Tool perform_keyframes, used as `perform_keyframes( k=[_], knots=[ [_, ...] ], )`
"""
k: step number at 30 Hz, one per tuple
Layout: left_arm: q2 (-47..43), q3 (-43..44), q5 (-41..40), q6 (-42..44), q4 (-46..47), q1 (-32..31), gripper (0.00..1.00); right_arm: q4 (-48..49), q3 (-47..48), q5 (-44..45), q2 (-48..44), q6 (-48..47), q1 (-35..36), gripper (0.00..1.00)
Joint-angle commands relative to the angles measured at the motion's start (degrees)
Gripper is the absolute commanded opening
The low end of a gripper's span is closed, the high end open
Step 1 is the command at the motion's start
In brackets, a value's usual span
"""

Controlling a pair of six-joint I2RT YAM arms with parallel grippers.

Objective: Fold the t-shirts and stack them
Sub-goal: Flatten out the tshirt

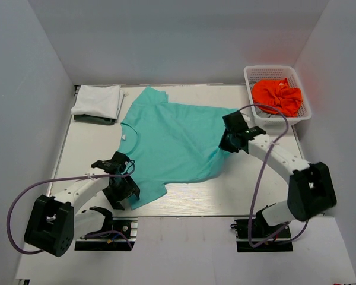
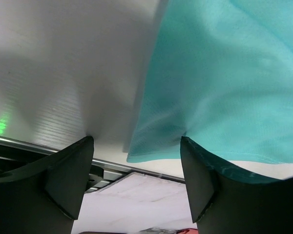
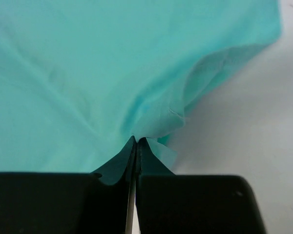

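The teal t-shirt (image 1: 172,142) lies spread across the middle of the tabletop (image 1: 237,199), turned sideways with its neck opening toward 9 o'clock, one sleeve pointing to 12 o'clock and the other down toward 7 o'clock. It is mostly flat, with creases running toward its 3 o'clock edge. There the right jaws are pressed together on a small pinch of the cloth. From the right wrist, the teal t-shirt (image 3: 88,73) gathers into a little peak just where the two black fingers (image 3: 63,200) meet, and a loose fold curls beside it over the bare tabletop (image 3: 254,146). The right arm (image 1: 273,154) reaches in from 5 o'clock.

At the shirt's 7 o'clock corner the left jaws stand apart, clamped on nothing. From the left wrist, one finger (image 2: 63,180) is over bare tabletop (image 2: 63,63), the other finger (image 2: 210,190) is at the cloth's edge, and a corner of the teal t-shirt (image 2: 224,73) lies in the gap between them. The left arm (image 1: 77,190) comes in low from 7 o'clock.

At the tabletop's 10 o'clock corner a folded white t-shirt (image 1: 98,100) sits on a dark t-shirt (image 1: 92,120), of which only a strip of edge shows. At 2 o'clock a white mesh basket (image 1: 270,69) holds a crumpled orange t-shirt (image 1: 277,95)
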Motion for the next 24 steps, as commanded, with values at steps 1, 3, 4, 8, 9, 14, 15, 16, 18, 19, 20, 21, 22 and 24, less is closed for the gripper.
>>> perform_keyframes(
  k=[1,3,4,8,9,14,15,16,18,19,20,21,22,24],
  knots=[
    [0.75,1.03,-3.39,1.25,7.26,-0.30,0.82,-2.61,6.39,2.34,7.05,-1.48,2.80,0.00],
    [1.28,1.65,-3.40,1.25,6.66,-0.30,0.82,-2.71,9.55,2.95,12.24,-2.62,4.64,0.00],
    [1.28,2.27,-4.01,1.25,6.65,-0.30,0.82,-2.88,11.75,3.30,13.56,-2.63,5.17,0.00],
    [2.41,2.80,-4.01,1.25,6.65,-0.30,0.82,-2.01,18.87,4.01,20.94,-3.50,9.03,0.00],
    [2.94,2.80,-4.01,1.77,6.65,-0.30,0.82,-0.70,19.67,4.10,22.43,-5.25,10.35,0.00],
    [4.08,2.80,-4.01,1.78,7.87,-0.30,0.85,-2.70,27.75,6.29,29.20,-7.90,15.11,0.11],
    [4.09,2.80,-4.01,1.78,7.88,-0.30,0.85,-4.01,28.20,6.73,30.26,-7.99,15.46,0.19],
    [4.09,2.80,-4.01,1.78,7.88,-0.30,0.86,-4.11,28.12,6.82,30.27,-7.73,15.99,0.30],
    [4.09,3.50,-4.01,1.78,8.41,-0.30,0.87,-4.20,27.24,6.13,28.96,-7.81,15.99,0.38],
    [4.09,4.03,-4.01,1.78,8.41,-0.30,0.87,-4.11,26.80,5.42,28.34,-8.16,15.99,0.40],
    [4.09,4.81,-4.54,2.30,7.80,-0.30,0.88,-4.11,25.67,6.03,26.68,-8.16,15.99,0.46],
    [4.09,5.87,-5.41,2.31,7.79,-0.30,0.90,-3.94,25.13,6.12,24.49,-8.08,15.82,0.51],
    [4.09,6.49,-6.73,2.31,6.23,-0.30,0.91,-3.59,24.52,6.12,22.12,-7.99,15.73,0.55],
    [4.09,7.89,-7.96,2.83,4.99,-0.30,0.94,-2.54,20.83,6.12,19.21,-6.77,15.29,0.66]
  ],
)
